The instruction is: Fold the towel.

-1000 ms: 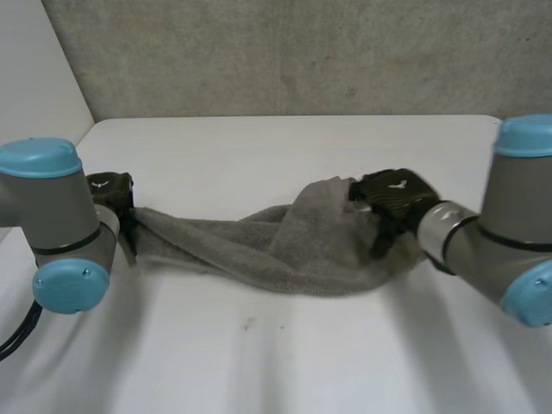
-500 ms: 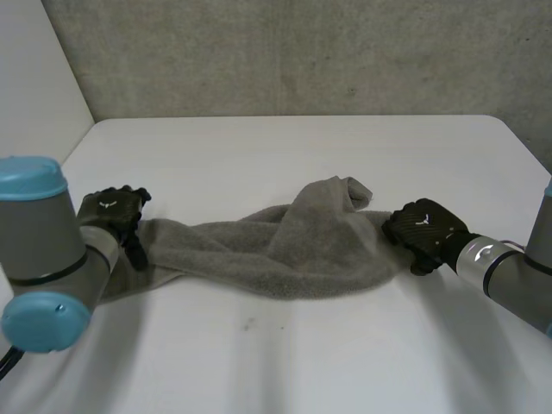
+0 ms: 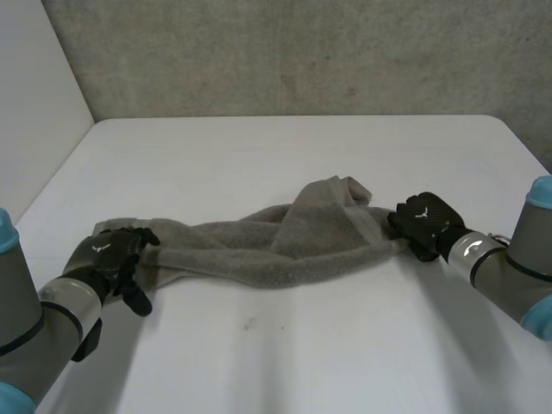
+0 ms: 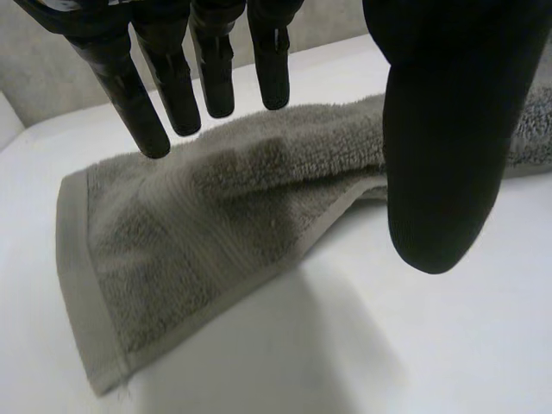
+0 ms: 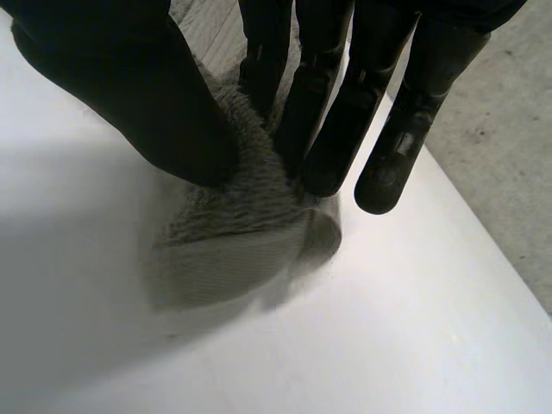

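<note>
Grey terry towel (image 3: pixel 276 250) lies as a long, loosely twisted band across the white table (image 3: pixel 285 362), with one of my black hands at each end.

My left hand (image 3: pixel 112 257) is over the flat, hemmed end of the towel. Its fingers (image 4: pixel 172 78) are straight and slightly spread above the cloth and its thumb (image 4: pixel 440 129) stands well apart, so it grips nothing. My right hand (image 3: pixel 423 222) is at the opposite, bunched end. There the thumb (image 5: pixel 121 86) presses into the pile from one side and the fingers (image 5: pixel 323 121) close in from the other, pinching that end between them. Near the middle, a fold of the towel humps up toward the far side of the table.
</note>
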Available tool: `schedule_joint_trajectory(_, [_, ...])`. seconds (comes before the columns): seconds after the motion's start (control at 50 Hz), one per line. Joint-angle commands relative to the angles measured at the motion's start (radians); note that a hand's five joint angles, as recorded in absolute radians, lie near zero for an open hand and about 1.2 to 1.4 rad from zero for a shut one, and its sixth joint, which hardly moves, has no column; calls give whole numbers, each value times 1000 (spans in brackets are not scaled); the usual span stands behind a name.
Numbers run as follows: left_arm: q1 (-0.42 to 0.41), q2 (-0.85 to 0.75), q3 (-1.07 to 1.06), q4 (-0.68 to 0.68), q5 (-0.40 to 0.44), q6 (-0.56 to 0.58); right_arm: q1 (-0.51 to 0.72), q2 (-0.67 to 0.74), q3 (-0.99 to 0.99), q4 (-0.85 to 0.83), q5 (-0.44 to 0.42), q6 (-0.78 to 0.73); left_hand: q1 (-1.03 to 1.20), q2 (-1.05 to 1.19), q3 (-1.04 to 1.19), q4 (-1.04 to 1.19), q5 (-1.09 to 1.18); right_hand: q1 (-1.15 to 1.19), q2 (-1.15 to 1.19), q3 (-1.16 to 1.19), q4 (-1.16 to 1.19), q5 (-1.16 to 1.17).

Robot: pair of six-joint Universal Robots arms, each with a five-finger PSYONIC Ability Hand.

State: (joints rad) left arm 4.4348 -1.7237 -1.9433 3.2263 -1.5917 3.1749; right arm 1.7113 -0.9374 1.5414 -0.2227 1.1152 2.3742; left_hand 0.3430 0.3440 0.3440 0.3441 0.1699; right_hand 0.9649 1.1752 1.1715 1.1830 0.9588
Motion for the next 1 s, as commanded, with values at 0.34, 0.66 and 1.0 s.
schedule_joint_trajectory(0.34, [113,-304,136,67,41,43,-9,-368,-41,278,71,307,144,143,143,142,142,431,221,225,213,263])
schedule_joint_trajectory(0.66, [136,-389,264,73,42,85,-10,-393,-3,312,69,303,240,239,239,239,239,431,221,225,213,263])
schedule_joint_trajectory(1.0, [135,-424,336,72,42,86,-6,-380,3,312,68,301,352,351,351,351,351,431,221,225,213,263])
